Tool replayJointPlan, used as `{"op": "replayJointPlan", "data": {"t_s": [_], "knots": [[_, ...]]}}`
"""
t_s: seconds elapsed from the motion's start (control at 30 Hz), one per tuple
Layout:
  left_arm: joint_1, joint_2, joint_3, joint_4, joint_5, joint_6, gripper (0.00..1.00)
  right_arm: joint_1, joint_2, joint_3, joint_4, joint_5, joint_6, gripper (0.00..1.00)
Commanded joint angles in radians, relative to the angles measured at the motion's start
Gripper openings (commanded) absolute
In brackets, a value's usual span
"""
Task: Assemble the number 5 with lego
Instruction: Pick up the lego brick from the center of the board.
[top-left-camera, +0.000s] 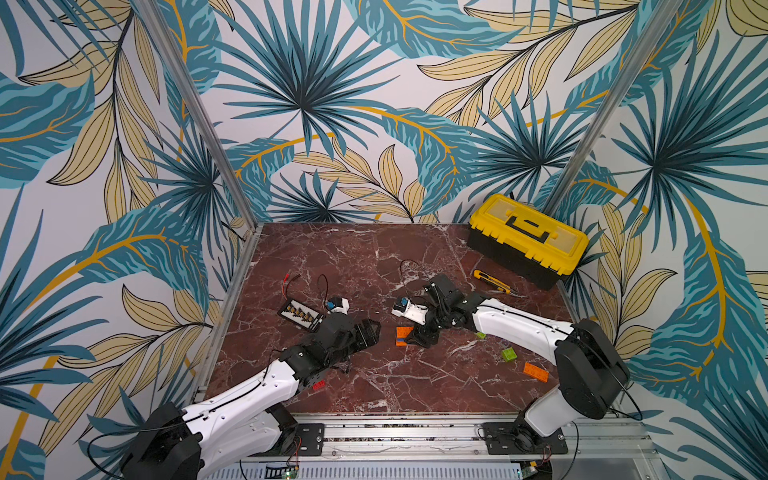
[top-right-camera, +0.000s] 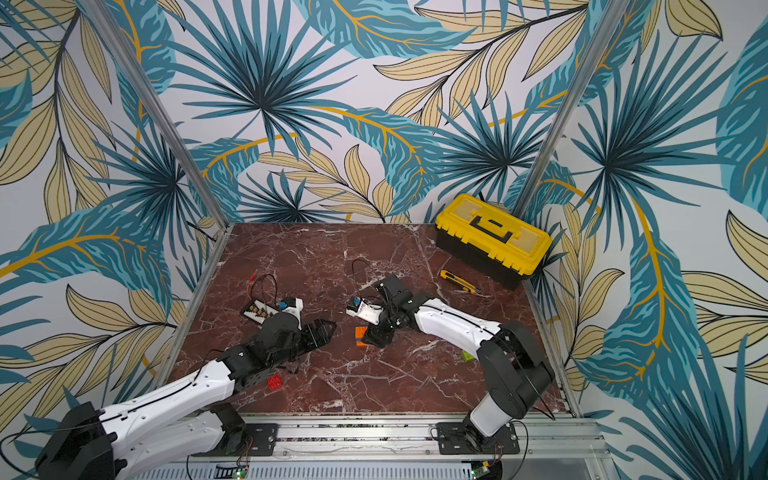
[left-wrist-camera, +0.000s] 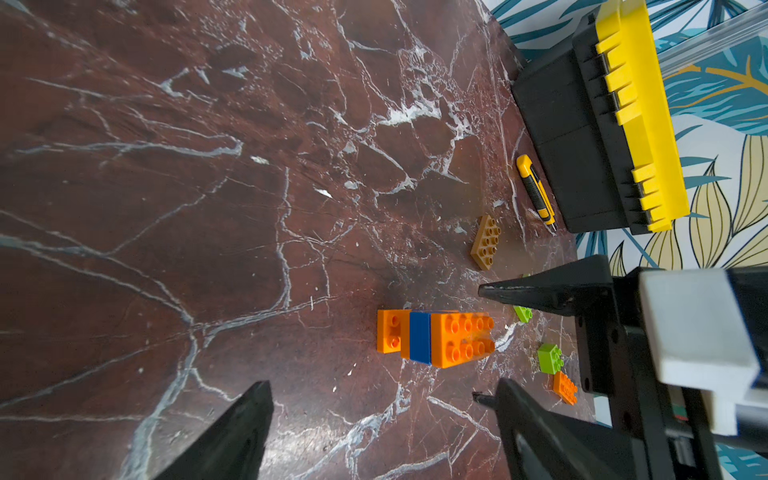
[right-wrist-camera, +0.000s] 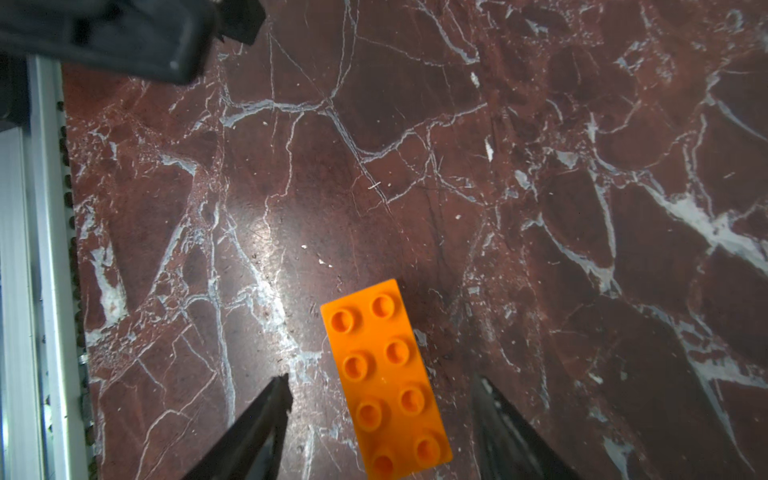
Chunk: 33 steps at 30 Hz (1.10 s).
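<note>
A small lego stack (left-wrist-camera: 436, 338) lies mid-table: an orange oblong at the bottom, a blue square, and an orange oblong (right-wrist-camera: 384, 378) on top. In both top views it shows as orange bricks (top-left-camera: 402, 335) (top-right-camera: 360, 335). My right gripper (right-wrist-camera: 381, 380) (top-left-camera: 420, 338) stands open astride the top orange brick, with a gap on each side. My left gripper (left-wrist-camera: 382, 386) (top-left-camera: 370, 332) is open and empty, just left of the stack. Loose lego lies around: green squares (top-left-camera: 508, 354) (left-wrist-camera: 523, 312), an orange oblong (top-left-camera: 535, 371), a tan oblong (left-wrist-camera: 486, 241) and a red square (top-right-camera: 274, 381).
A yellow-and-black toolbox (top-left-camera: 528, 241) stands at the back right, with a utility knife (top-left-camera: 494, 282) in front of it. A black board with yellow parts and wires (top-left-camera: 300, 315) lies at the left, beside my left wrist. Aluminium rails edge the marble table (top-left-camera: 374, 257).
</note>
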Motion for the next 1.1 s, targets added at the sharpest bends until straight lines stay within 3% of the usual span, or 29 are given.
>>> {"op": "replayJointPlan", "data": {"t_s": [0.0, 0.37, 1.07], "knots": [[0.004, -0.026, -0.026, -0.037, -0.032, 0.003, 0.87, 0.011, 0.041, 0.033, -0.067, -0.008, -0.024, 0.69], [0.005, -0.036, -0.023, -0.063, -0.033, 0.003, 0.89, 0.011, 0.129, 0.111, -0.126, 0.039, -0.031, 0.59], [0.005, -0.043, -0.023, -0.083, -0.042, -0.002, 0.90, 0.011, 0.237, 0.242, -0.227, -0.008, -0.007, 0.40]]}}
